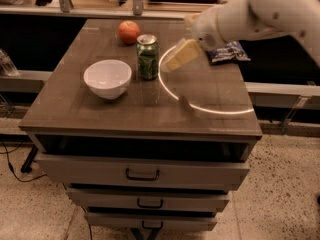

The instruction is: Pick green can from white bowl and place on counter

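The green can (147, 57) stands upright on the counter (130, 109), just right of the white bowl (107, 78), which holds nothing. My gripper (179, 55) hovers a little to the right of the can, clear of it, with its pale yellow fingers (181, 54) pointing down-left. It holds nothing. The white arm reaches in from the upper right.
An orange-red fruit (128, 32) sits behind the can near the back edge. A blue snack bag (227, 52) lies at the back right, partly behind the arm. A bright white arc (200, 104) curves across the counter's right half. Drawers (142, 174) sit below the front edge.
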{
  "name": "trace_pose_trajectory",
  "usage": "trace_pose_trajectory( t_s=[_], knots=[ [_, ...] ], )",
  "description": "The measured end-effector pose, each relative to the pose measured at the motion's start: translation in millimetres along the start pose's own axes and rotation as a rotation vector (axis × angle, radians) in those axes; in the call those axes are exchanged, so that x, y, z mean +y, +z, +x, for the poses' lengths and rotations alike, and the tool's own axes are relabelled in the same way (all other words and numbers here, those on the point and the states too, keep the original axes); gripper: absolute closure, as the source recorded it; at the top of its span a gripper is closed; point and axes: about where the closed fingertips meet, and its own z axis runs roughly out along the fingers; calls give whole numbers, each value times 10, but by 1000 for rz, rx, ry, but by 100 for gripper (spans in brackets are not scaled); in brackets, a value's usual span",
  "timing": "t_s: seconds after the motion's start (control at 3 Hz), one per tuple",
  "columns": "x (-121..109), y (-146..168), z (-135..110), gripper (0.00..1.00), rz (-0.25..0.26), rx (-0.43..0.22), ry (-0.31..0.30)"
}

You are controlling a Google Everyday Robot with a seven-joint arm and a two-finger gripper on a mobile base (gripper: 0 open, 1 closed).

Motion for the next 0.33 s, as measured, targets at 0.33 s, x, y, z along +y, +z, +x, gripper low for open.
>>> trace_pose_trajectory(
  t_s=[0.33],
  knots=[
    [14, -975, -5, 0, 136, 17, -17]
  ],
)
